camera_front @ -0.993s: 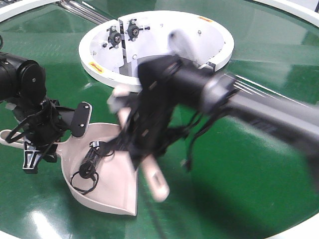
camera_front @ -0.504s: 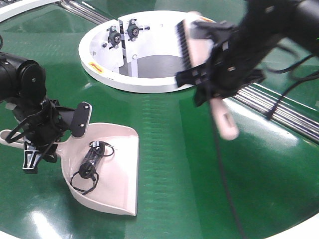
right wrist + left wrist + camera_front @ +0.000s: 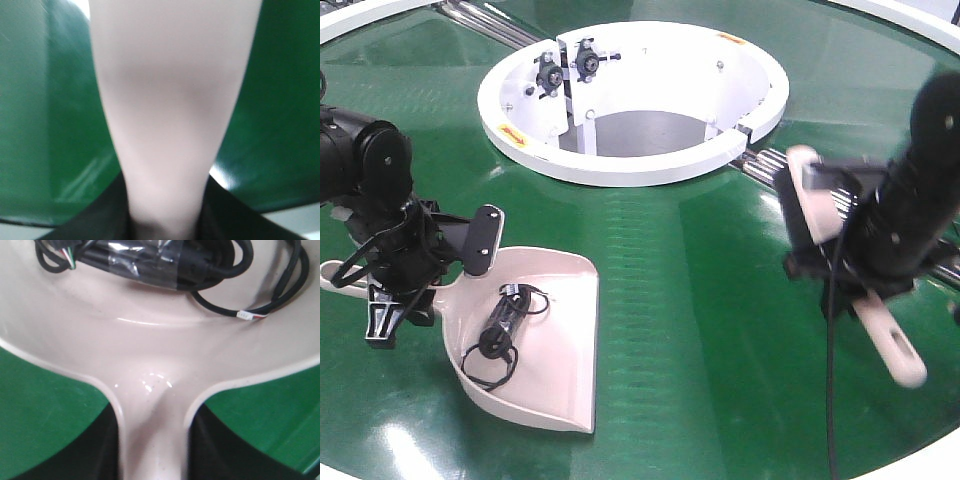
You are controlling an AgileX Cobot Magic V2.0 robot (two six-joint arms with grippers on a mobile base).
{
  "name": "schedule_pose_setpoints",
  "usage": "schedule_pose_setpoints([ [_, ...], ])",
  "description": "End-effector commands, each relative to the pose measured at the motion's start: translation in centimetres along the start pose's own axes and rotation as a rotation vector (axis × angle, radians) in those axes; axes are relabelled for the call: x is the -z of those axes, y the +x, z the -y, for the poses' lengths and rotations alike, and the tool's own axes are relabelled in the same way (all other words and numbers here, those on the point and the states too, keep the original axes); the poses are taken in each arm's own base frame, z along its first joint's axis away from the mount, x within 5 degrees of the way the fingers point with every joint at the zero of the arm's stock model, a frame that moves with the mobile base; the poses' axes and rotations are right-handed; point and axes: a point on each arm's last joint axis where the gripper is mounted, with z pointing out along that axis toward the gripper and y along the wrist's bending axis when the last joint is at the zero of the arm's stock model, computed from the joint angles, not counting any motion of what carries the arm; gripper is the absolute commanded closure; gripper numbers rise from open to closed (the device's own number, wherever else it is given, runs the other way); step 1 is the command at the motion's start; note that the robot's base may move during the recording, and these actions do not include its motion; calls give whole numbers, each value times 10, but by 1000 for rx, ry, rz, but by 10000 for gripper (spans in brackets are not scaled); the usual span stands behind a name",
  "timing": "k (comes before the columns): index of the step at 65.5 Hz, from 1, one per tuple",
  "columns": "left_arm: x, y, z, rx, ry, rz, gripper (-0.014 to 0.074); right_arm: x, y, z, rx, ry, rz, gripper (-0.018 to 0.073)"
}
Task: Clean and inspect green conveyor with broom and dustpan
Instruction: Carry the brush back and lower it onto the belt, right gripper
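At eight o'clock on the green counter [image 3: 720,330], the left tool [image 3: 405,288] is clamped on the handle of the dustpan [image 3: 555,350], which lies flat with a black cable bundle [image 3: 502,328] inside. At three o'clock the right tool [image 3: 850,272] grips the broom [image 3: 892,348] mid-handle, tilted, its slotted end pointing toward five o'clock.

Beige dustpan [image 3: 545,360], green conveyor [image 3: 700,300]
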Motion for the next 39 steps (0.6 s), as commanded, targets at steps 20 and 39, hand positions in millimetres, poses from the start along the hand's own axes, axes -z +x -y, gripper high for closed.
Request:
schedule_pose_setpoints([
  [20, 20, -1, -1, 5, -62, 29, 602, -44, 32, 5, 14, -3, -22, 560],
  [39, 20, -1, -1, 5, -61, 30, 602, -50, 31, 5, 7, -10, 1, 543],
])
